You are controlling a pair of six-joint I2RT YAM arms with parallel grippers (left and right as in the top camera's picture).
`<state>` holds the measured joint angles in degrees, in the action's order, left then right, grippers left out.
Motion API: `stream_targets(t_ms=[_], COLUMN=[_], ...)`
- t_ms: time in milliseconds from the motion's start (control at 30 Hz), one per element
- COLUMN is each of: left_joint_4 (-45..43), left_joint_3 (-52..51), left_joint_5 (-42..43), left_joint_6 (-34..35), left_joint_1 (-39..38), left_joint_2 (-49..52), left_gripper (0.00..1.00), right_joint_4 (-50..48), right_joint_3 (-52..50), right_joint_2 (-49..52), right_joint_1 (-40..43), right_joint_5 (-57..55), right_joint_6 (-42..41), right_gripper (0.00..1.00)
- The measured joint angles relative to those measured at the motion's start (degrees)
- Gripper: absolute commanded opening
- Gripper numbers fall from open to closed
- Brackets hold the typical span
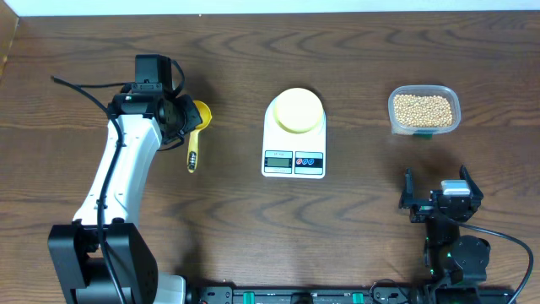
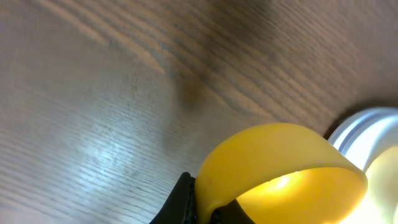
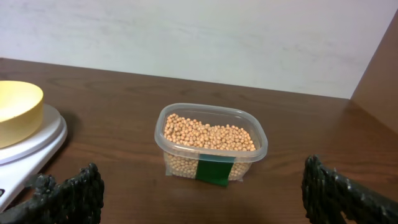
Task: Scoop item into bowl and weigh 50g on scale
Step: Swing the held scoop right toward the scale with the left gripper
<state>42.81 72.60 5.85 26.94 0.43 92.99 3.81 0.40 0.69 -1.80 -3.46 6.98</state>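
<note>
Pickup step: left gripper (image 1: 180,118) at scoop (image 1: 193,150) head, grip untellable (fingers mostly hidden); right gripper (image 3: 205,202) spread, idle. Beans (image 1: 423,108) in tub (image 3: 211,109), bowl (image 1: 297,110) on scale (image 1: 294,159). Next: secure scoop, carry to tub

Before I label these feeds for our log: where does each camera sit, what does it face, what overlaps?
Overhead: above the table, looking straight down; left arm and right arm show, left gripper at the scoop, right gripper short of the tub.
Left wrist: on the left arm, close over the scoop and wood; one fingertip shows.
Right wrist: low on the right arm, facing the far wall; both fingers frame the beans.
Shared: overhead and right wrist both show tub, bowl and scale.
</note>
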Motion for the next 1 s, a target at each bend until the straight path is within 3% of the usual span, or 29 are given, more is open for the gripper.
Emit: stream_targets(t_ms=[233,400,1000], left_joint_4=[1.7,2.19,3.23], left_joint_3=[0.0,0.0,0.0], left_joint_5=[0.37,3.67,6.73], left_joint_6=[17.35,26.03,38.45], left_joint_1=[0.0,0.0,-0.02], left_joint_2=[0.0,0.0,0.0], left_gripper=[0.08,0.08,0.08], right_joint_4=[0.0,0.0,0.0], right_joint_3=[0.0,0.0,0.0], right_joint_2=[0.0,0.0,0.0], right_joint_1=[0.0,0.0,0.0], right_joint_5=[0.0,0.0,0.0], right_joint_6=[0.0,0.0,0.0], right_gripper=[0.99,0.99,0.99])
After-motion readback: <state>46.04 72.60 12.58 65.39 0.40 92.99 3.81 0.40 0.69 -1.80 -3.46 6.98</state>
